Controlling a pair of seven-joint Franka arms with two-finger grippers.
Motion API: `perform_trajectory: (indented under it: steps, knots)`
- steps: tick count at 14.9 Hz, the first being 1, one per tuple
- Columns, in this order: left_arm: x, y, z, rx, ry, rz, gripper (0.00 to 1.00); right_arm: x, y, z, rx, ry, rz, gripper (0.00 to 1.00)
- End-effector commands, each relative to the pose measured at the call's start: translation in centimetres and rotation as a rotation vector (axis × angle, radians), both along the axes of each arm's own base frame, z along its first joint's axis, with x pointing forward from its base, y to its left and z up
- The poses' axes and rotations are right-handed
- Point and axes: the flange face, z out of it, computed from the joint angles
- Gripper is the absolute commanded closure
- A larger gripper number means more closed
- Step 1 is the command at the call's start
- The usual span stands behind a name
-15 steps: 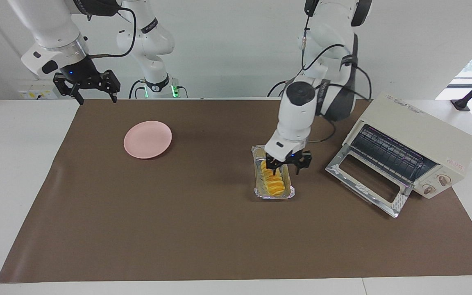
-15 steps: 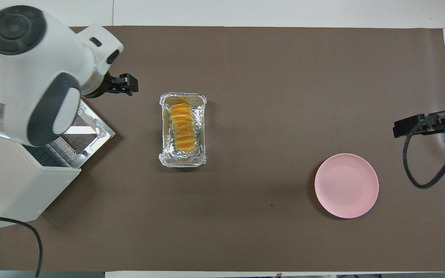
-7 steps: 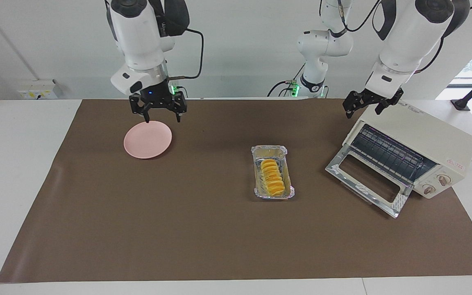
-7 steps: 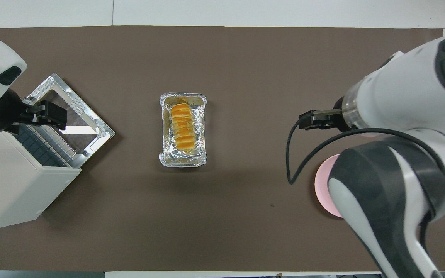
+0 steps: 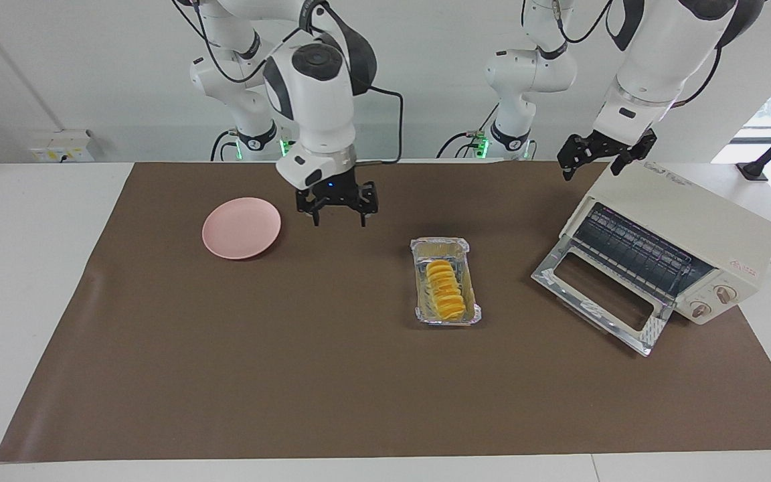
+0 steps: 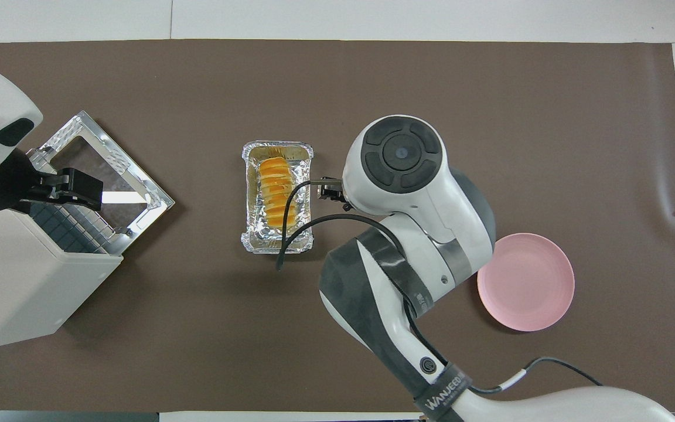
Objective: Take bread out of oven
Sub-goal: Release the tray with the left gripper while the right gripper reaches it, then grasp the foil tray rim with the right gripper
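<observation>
the bread (image 5: pixel 444 298) lies in a silver foil tray (image 5: pixel 464 250) on the brown mat (image 5: pixel 292 375) near the middle of the bench (image 5: pixel 24 268), outside the oven (image 5: pixel 687 227). the oven sits at the left arm's end of the bench, its glass door (image 5: pixel 600 301) dropped open onto the mat, wire rack (image 5: pixel 633 251) bare. a pink plate (image 5: pixel 241 227) rests toward the right arm's end, well apart from the tray.

left gripper (image 5: pixel 598 155) hangs over the oven's top edge above the door opening, jaws apart, holding nothing. right gripper (image 5: pixel 336 209) hangs over the mat between plate and tray, jaws apart and pointing down, holding nothing. in the overhead view the right arm covers the mat just beside the tray.
</observation>
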Motion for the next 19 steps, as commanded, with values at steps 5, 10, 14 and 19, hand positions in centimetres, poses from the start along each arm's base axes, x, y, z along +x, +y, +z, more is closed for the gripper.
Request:
perform_trajectory:
  steps: [5, 10, 14, 19]
  knots:
    - [0.0, 0.2, -0.6, -0.027, -0.002, -0.018, 0.0, 3.7, 7.4, -6.6, 0.003, -0.035, -0.079, 0.0]
    - [-0.2, 0.9, 0.3, -0.026, -0.015, 0.001, 0.0, 3.8, 7.4, -11.4, -0.036, -0.039, -0.04, 0.0]
    - [-0.3, 0.8, 0.3, -0.025, -0.012, -0.002, 0.0, 3.7, 8.2, -15.1, -0.048, -0.04, 0.0, 0.0]
    - [-0.2, 0.9, 0.3, -0.025, -0.013, 0.003, 0.0, 3.7, 8.0, -15.2, -0.072, -0.041, 0.017, 0.6]
